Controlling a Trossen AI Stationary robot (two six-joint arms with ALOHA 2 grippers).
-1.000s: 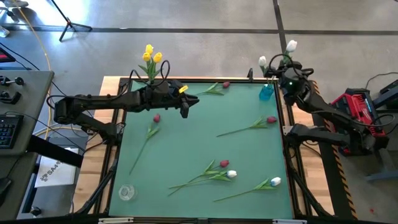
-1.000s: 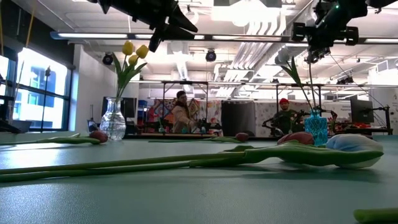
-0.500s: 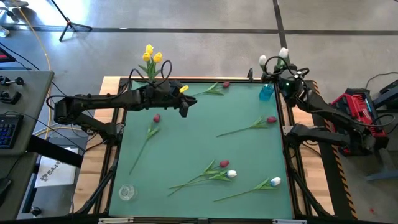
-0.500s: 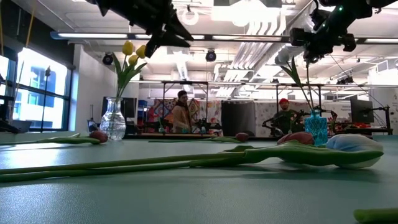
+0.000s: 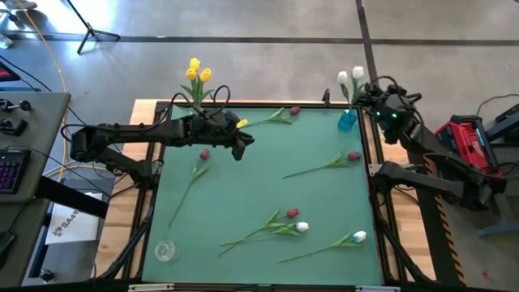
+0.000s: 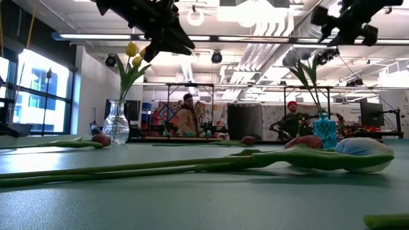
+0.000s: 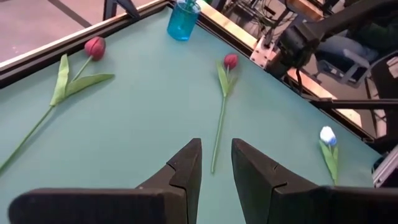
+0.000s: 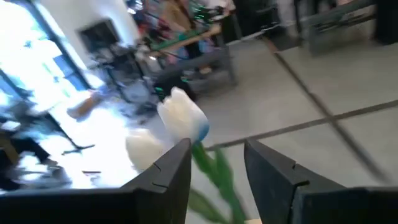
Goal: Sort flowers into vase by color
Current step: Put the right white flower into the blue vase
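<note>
I had just let my right gripper's [image 5: 375, 88] fingers come apart, leaving the second white flower [image 5: 358, 75] standing in the blue vase [image 5: 348, 119], while my left gripper [image 5: 242, 144], fingers slightly apart and empty, hung over the counter [image 5: 243, 195].

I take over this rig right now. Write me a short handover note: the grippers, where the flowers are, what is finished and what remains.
Right gripper: open, just beside the blue vase at the far right corner; nothing held.
Left gripper: fingers slightly apart, empty, over the far left part of the mat.
Done: three yellow tulips stand in the clear vase; two white tulips stand in the blue vase.
Left on the mat: four dark red tulips, at and, and two white tulips at and.
An empty small clear vase lies at the near left corner.
</note>
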